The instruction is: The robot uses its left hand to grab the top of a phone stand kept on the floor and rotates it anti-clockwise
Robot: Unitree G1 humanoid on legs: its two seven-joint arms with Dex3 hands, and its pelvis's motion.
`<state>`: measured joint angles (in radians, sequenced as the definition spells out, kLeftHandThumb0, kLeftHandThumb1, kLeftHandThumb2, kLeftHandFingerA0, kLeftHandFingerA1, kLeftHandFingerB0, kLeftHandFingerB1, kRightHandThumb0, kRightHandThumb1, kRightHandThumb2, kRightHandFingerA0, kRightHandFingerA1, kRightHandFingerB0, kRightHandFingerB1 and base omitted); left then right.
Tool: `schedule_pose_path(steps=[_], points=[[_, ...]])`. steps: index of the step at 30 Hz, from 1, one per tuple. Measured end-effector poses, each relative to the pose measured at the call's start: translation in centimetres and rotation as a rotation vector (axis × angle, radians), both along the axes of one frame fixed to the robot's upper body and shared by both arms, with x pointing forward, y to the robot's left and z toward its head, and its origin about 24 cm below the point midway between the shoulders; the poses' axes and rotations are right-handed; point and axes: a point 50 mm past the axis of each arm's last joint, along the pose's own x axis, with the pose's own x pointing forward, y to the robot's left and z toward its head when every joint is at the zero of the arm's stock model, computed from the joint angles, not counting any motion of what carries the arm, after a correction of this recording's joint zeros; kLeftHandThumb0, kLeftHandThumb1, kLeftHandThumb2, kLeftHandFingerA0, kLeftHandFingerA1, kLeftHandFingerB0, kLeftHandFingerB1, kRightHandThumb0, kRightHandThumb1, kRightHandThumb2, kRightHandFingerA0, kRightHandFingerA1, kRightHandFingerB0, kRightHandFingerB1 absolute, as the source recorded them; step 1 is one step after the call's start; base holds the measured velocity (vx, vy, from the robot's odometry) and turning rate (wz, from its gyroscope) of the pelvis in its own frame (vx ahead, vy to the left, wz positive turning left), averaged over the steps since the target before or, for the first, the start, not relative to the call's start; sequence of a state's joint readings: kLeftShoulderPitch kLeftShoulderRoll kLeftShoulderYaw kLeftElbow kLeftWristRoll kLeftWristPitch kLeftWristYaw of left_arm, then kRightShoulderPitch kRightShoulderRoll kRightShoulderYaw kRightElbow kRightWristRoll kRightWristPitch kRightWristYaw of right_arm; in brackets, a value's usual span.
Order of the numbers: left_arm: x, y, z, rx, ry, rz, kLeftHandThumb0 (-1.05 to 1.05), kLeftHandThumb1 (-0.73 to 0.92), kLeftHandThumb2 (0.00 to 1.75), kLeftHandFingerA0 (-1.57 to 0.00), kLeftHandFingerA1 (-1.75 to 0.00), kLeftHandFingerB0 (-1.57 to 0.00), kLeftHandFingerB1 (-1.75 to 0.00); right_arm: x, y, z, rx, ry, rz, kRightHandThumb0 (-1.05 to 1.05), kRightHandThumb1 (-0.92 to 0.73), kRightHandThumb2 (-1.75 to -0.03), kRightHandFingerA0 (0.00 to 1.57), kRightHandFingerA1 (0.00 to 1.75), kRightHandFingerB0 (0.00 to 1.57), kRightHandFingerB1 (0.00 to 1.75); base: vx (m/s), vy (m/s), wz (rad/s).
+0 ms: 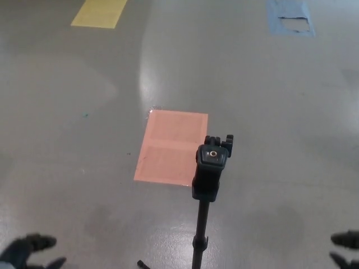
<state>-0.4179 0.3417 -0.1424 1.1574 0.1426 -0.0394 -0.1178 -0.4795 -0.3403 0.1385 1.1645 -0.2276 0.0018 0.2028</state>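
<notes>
Head view, looking down at a glossy grey floor: the phone stand sits a bit right of centre, black pole rising from the bottom edge at about 6 o'clock up to a chunky black head with a small round brass-looking screw fitting on its top face and a clamp-like bit sticking out toward 1 o'clock. One thin black foot of the stand pokes out on the floor at its 7 o'clock, right at the bottom edge. Just behind the head, at its 10 o'clock, there's a salmon-pink rectangle marked flat on the floor. Way up at 11 o'clock of the picture is a yellow floor patch, and at 1 o'clock a blue patch with a grey cut-out in it. The left hand is down in the bottom-left corner, well apart from the stand, fingers spread and holding nothing. The right hand just peeks in at the bottom-right corner, also well clear of the stand; two dark fingers show apart from each other, with nothing in them.
</notes>
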Motion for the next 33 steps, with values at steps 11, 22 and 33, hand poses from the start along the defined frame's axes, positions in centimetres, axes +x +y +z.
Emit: schedule_pose_path(steps=[11,22,33], points=[[0.7,1.4,1.3,0.019,0.008,-0.041,-0.61,0.52,0.79,-0.28,-0.45,-0.08,-0.35,0.7,-1.3,1.1,0.003,0.025,-0.010,-0.39,-0.82,-0.65,0.67,0.44,0.17,0.28,0.00,0.000,0.00],[2.7,0.2,3.9,-0.018,-0.248,-0.106,-0.32,0.40,0.93,-0.02,-0.48,0.00,-0.48,0.4,-1.0,0.8,-0.004,-0.084,-0.035,-0.39,-0.83,-0.66,0.72,0.45,0.17,0.28,0.00,0.000,0.00],[5.4,-3.8,9.2,-0.059,-0.560,-0.295,-0.32,0.32,0.88,0.00,-0.47,0.00,-0.49,0.6,-0.9,0.9,-0.010,-0.113,-0.040,-0.39,-0.83,-0.66,0.71,0.46,0.16,0.28,0.00,0.000,0.00]])
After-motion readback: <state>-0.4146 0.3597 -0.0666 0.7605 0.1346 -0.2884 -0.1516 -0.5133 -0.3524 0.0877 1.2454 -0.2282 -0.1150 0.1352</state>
